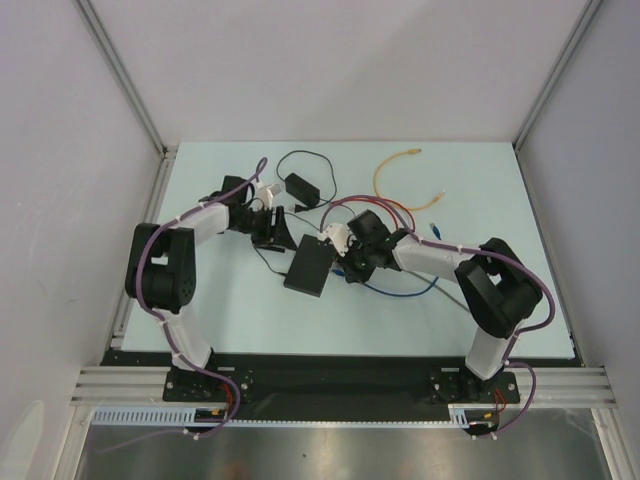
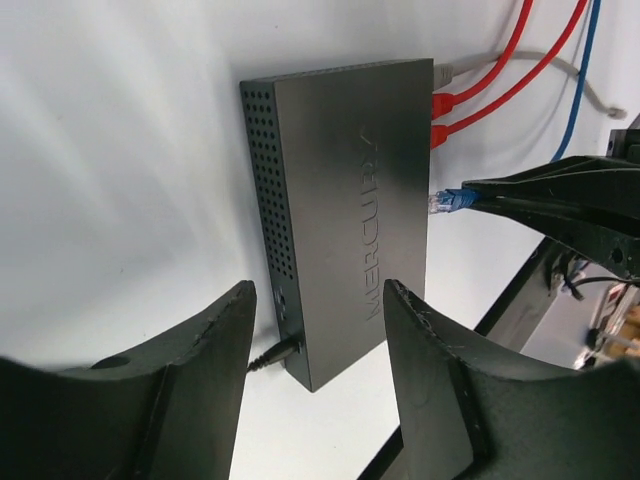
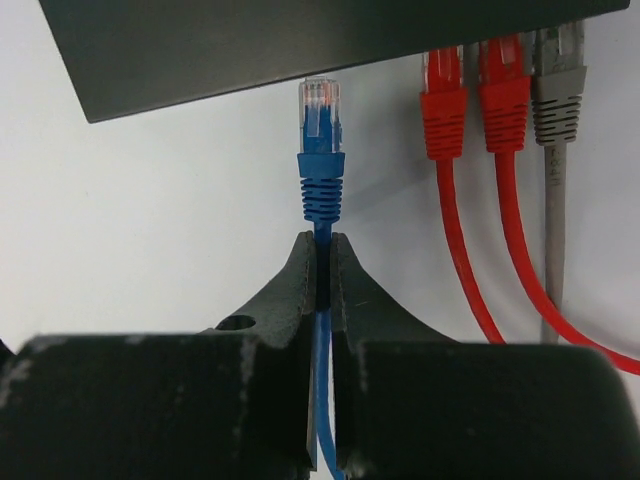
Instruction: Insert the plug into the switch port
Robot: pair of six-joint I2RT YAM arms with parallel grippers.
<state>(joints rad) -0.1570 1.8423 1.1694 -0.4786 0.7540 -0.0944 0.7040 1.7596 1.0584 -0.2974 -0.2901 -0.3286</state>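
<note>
The plug, one of two blue ones, with a clear tip, was held by its cable in your right gripper. That gripper's fingers were closed almost fully, with only the thin blue cable pinched between them just behind the ribbed boot. The plug's tip sat right at a long narrow edge of the one black box, which lay flat near the middle of the table. The tip had not yet entered the switch port, and the box's edge hid the port itself.

Along that same edge you had three other plugs already seated. Two red plugs sat side by side, and one grey plug sat beyond them, nearest the corner. A small gap separated the blue plug from the nearer red one.

Your left gripper was spread wide and held nothing. Between its two fingers you could see the box's long vented side, where one thin black power cord went in. Whether those fingers touched the box could not be told.

From above, one black power adapter lay beyond the box, toward the far side. One loose yellow cable curled to its right, well apart from both grippers.
</note>
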